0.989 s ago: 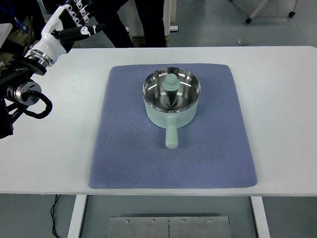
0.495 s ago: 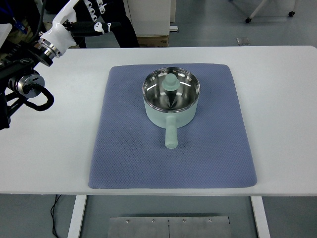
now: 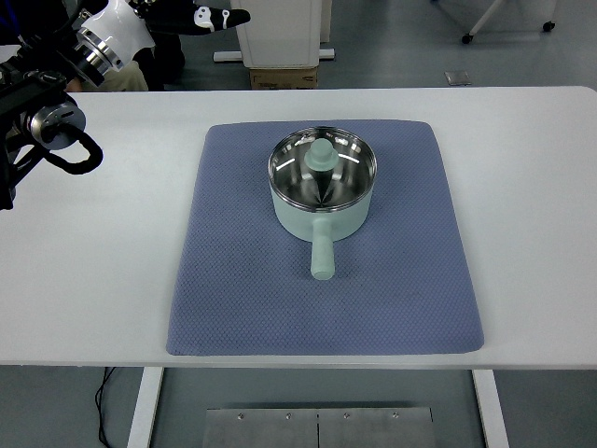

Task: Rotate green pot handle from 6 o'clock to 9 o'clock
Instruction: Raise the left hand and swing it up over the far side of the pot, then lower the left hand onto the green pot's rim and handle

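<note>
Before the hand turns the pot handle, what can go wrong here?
1. The lid sits loosely inside the green pot, so a quick turn may shift it.
2. The pot stands on a blue mat, which might bunch or drag.
3. The left hand is far away at the top edge, so its reach is long.

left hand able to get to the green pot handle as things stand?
Probably yes. The left hand is up past the far edge of the white table, well off the pale green pot handle, which points toward the robot on the blue mat. Nothing lies between them.
</note>
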{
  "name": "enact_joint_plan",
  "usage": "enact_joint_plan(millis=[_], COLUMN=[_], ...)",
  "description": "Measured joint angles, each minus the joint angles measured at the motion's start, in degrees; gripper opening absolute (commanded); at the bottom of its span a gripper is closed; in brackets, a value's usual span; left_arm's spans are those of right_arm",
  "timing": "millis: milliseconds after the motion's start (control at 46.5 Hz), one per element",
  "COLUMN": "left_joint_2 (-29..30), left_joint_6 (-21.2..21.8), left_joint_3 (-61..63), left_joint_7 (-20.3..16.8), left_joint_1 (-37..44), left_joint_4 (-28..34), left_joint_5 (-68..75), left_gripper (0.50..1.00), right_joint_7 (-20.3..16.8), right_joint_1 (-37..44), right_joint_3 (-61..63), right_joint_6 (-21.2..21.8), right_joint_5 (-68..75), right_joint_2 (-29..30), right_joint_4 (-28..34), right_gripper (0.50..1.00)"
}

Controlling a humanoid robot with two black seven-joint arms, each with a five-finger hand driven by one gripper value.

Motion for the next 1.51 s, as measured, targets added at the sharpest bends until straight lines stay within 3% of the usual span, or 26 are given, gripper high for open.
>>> enact_joint_plan(millis=[860,1505], left_joint_2=[2.0,-0.4], left_joint_6=[0.2,-0.1], left_joint_3=[-0.2,0.4], left_joint_7=[0.0,0.0], left_joint_1=[-7.3,-12.7], left_joint_4=[-14.3,-19.3], left_joint_5=[27.7,46.0], left_gripper=[1.0,1.0], right_joint_7=[0.0,0.0], right_joint_1=[0.0,0.0], right_joint_3=[0.0,0.0], right_joint_6=[0.0,0.0], right_joint_5=[0.0,0.0], right_joint_2=[0.0,0.0], right_joint_4=[0.0,0.0], right_gripper=[1.0,1.0])
